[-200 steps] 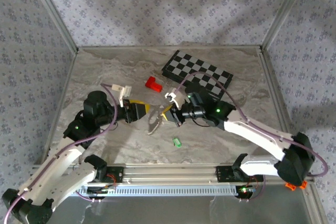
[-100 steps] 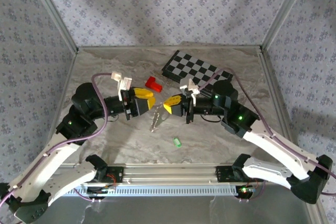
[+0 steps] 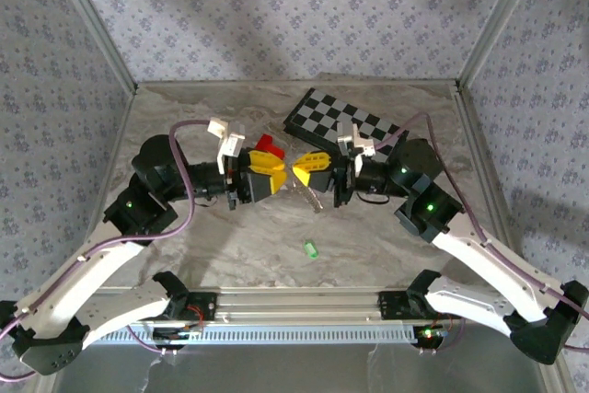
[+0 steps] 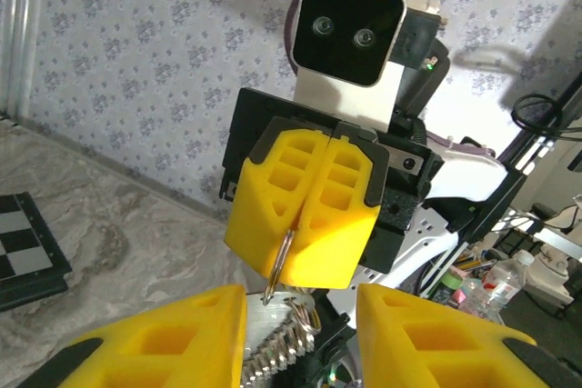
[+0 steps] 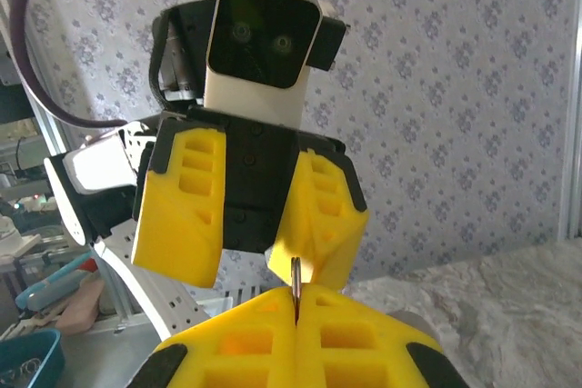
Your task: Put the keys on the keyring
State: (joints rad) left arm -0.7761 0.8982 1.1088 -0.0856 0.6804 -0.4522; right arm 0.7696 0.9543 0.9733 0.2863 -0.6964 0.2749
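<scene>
Centrally, keyring point(image 3: 311, 194) aloft over bench point(image 3: 202, 126) middle, thin ring pinched edge-on in right claw point(image 3: 299, 170), chain dangling. Facing it, just beside, left claw point(image 3: 273, 172), fingers spread. Near front edge, green key point(image 3: 310, 248) flat on bench. Toward back edge: red block point(image 3: 269, 144), chessboard point(image 3: 345, 126).

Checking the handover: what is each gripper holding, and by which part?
The right gripper pinches the thin silvery metal keyring by its ring's upper edge, the toothed rest dangling. The left gripper, open astride it, holds nothing.
</scene>
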